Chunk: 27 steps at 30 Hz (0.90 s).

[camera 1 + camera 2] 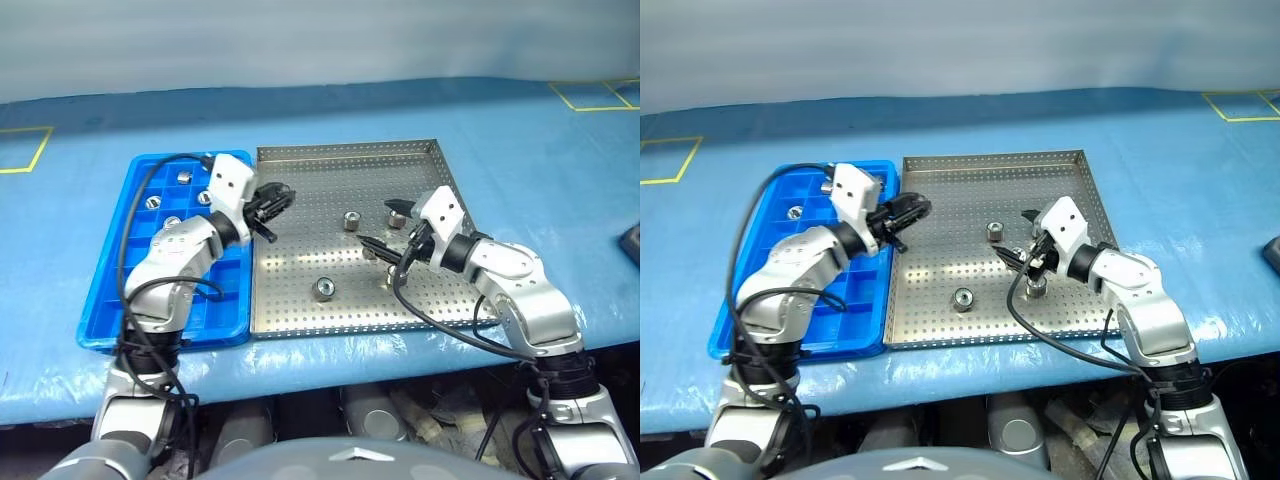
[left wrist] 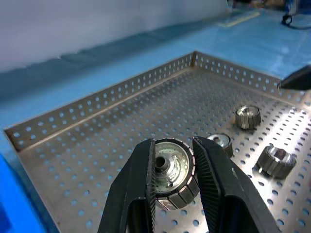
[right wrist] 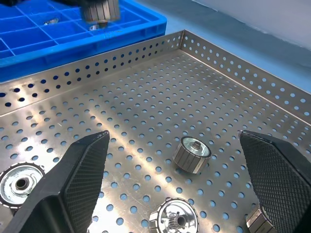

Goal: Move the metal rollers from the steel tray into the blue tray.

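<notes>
Left gripper [image 2: 174,177]: I am seeing its two black fingers [image 2: 131,194] pinching one metal roller [image 2: 171,172] by its curved side, lifted clear of the perforated floor, over the steel tray's left edge beside the blue tray.
Right gripper [image 3: 175,160]: I am watching it hang with jaws spread wide and holding nothing, over the right half of the steel tray, with loose rollers lying between and below its fingertips.
Steel tray [image 1: 300,170]: sitting on the blue table cover [image 1: 520,140], its left rim running along the blue tray's right wall.
Loose rollers: I am counting one near the tray's middle [image 1: 352,220], one toward the near edge [image 1: 324,289], and more close under the right gripper [image 3: 182,221], partly hidden, so I cannot give an exact count.
Blue tray [image 1: 105,300]: lying just left of the steel tray; I am making out rollers already sitting in some far compartments, such as one at the back [image 1: 185,177].
Cables: black leads are looping from both wrists down past the table's near edge.
</notes>
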### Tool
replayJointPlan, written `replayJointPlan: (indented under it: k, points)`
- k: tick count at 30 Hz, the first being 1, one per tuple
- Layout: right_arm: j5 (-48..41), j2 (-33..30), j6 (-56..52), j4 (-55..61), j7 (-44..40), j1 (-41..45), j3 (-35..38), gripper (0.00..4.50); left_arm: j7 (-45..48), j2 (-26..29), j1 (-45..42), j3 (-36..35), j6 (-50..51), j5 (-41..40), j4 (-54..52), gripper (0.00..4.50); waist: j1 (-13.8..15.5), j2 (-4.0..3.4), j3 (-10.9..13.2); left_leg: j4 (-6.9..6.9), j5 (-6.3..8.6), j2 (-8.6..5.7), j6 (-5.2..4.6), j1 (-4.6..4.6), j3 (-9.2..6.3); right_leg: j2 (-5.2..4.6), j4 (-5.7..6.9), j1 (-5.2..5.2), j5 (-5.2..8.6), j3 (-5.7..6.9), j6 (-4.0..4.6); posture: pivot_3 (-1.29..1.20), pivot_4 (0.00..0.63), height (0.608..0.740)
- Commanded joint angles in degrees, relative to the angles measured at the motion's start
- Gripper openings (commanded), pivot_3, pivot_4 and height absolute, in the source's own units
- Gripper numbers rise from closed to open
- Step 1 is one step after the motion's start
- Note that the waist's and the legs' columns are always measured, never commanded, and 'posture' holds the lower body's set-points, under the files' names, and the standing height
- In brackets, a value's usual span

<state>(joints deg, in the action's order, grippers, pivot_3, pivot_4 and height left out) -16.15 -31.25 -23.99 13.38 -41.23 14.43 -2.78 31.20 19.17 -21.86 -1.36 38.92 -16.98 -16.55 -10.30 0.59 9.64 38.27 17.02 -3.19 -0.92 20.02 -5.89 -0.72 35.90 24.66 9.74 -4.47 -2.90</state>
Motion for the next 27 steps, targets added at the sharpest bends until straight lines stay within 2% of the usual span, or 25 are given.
replayJointPlan:
  k: [1, 6, 10, 14, 21, 27]
  points:
    - [-0.9, 0.5, 1.3, 1.6, -1.4, 1.5, -0.4, 4.5, -0.5, 5.0, 3.0, -2.7, 1.8, 0.1, -6.0, 1.24, 0.0, 0.0, 0.0, 0.0, 0.0, 0.0, 0.0, -0.01, 0.0, 0.03, 0.0, -0.02, 0.01, 0.01, -0.01, -0.21, 0.15, 0.74]
    - [-0.9, 1.7, 1.6, 2.2, -3.9, 2.5, -3.6, 4.5, -2.1, 15.2, 10.1, -5.1, 3.9, 4.4, -11.8, 1.24, 0.0, 0.03, 0.0, -0.02, -0.01, 0.05, 0.02, -0.04, -0.01, 0.14, 0.01, 0.0, 0.16, -0.01, -0.24, -0.17, 0.15, 0.74]
    - [-0.2, 3.4, 1.9, 0.2, -4.5, 4.3, -5.5, 4.5, -8.0, 18.1, 13.6, -10.7, 6.5, 8.3, -14.1, 1.24, 1.3, 0.06, 0.0, -0.01, -0.01, 0.02, 0.02, -0.04, -0.04, 0.08, 0.0, -0.01, 0.13, 0.02, -0.18, -0.12, 0.15, 0.74]
    - [0.0, 4.1, 2.4, -1.4, -5.7, 5.8, -6.6, 4.5, -13.1, 17.6, 15.1, -13.2, 10.1, 11.3, -15.5, 1.24, 3.4, 0.06, 0.0, -0.02, -0.01, 0.02, 0.04, -0.03, -0.12, 0.01, -0.02, 0.0, 0.0, 0.13, 0.05, -0.08, 0.15, 0.74]
    - [-0.2, 4.2, 2.8, -1.8, -8.3, 7.3, -8.3, 4.5, -18.1, 15.7, 17.7, -13.2, 14.0, 14.3, -14.7, 1.24, 6.4, 0.07, 0.0, -0.08, -0.02, -0.05, 0.06, 0.05, -0.29, -0.14, -0.07, 0.03, 0.01, 0.34, 0.11, -0.04, 0.15, 0.74]
    - [-0.8, 4.4, 2.6, 0.4, -10.2, 7.3, -9.8, 4.5, -19.6, 13.4, 17.0, -12.0, 13.2, 15.0, -13.0, 1.24, 7.5, 0.08, 0.0, -0.08, -0.04, -0.11, 0.11, 0.09, -0.44, -0.24, -0.08, 0.0, 0.03, 0.49, 0.14, -0.03, 0.15, 0.74]
